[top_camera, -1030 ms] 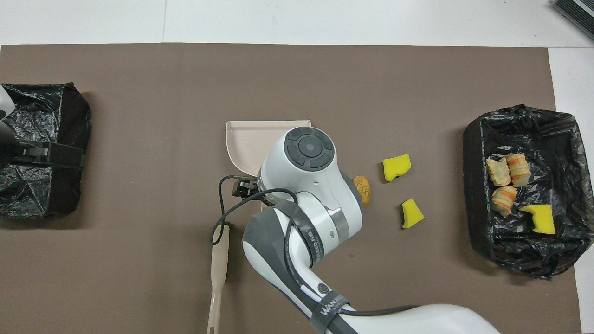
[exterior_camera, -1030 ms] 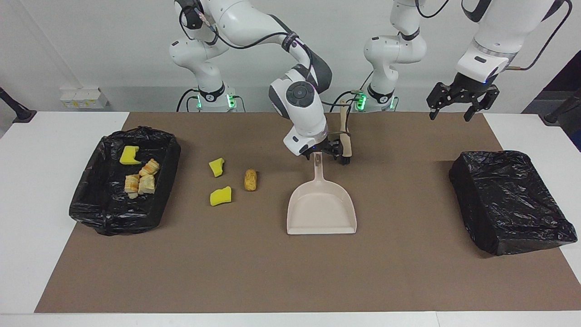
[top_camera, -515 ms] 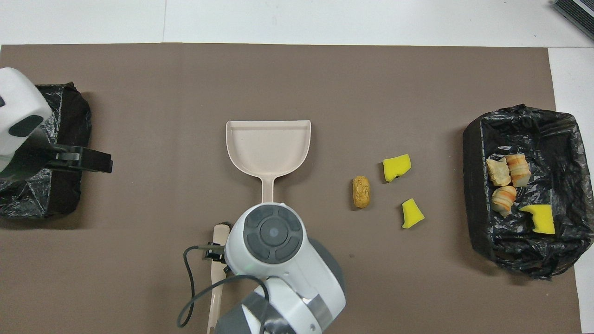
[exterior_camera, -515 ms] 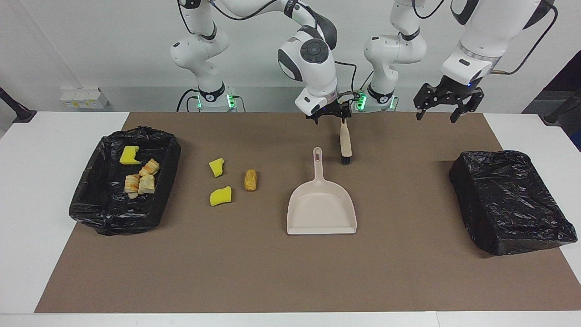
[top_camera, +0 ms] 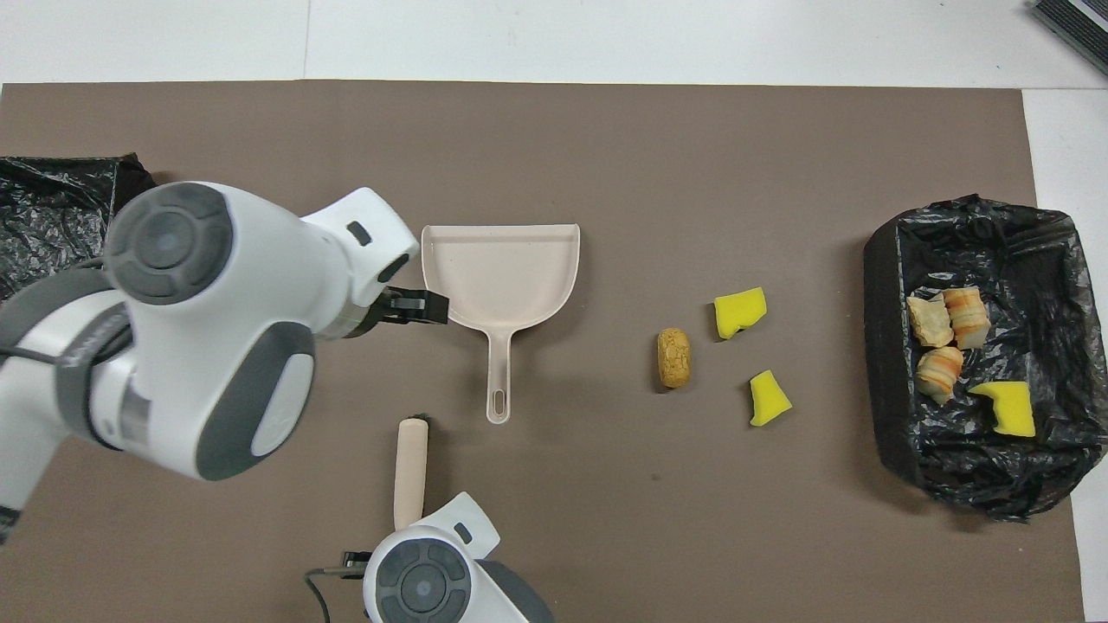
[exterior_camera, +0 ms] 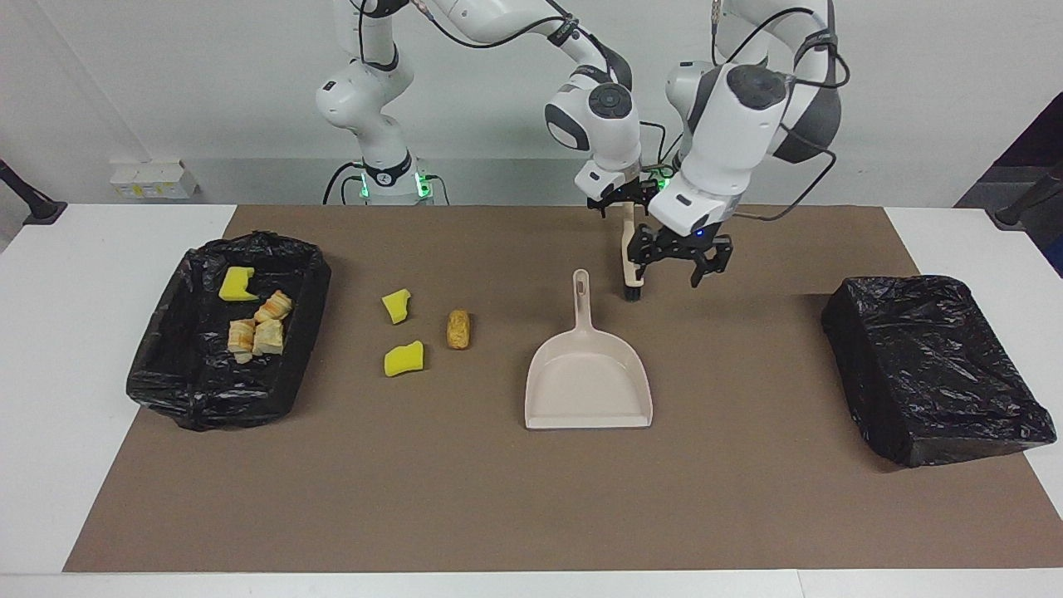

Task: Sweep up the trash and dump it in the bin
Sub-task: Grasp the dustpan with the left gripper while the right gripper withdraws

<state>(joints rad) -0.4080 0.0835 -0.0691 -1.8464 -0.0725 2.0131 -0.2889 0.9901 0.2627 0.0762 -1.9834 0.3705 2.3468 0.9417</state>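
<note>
I see brown mat covering most of white table; bare white strips at both ends and along edge farthest from robots. Black-bagged box on mat toward left arm's end, plastic drawn over top, one corner reaching onto white table. White socket block low on wall. Dark posts at both table ends. Dark ribbed item in overhead corner; can't identify.

Table carries mat, bins, dustpan, scraps.
</note>
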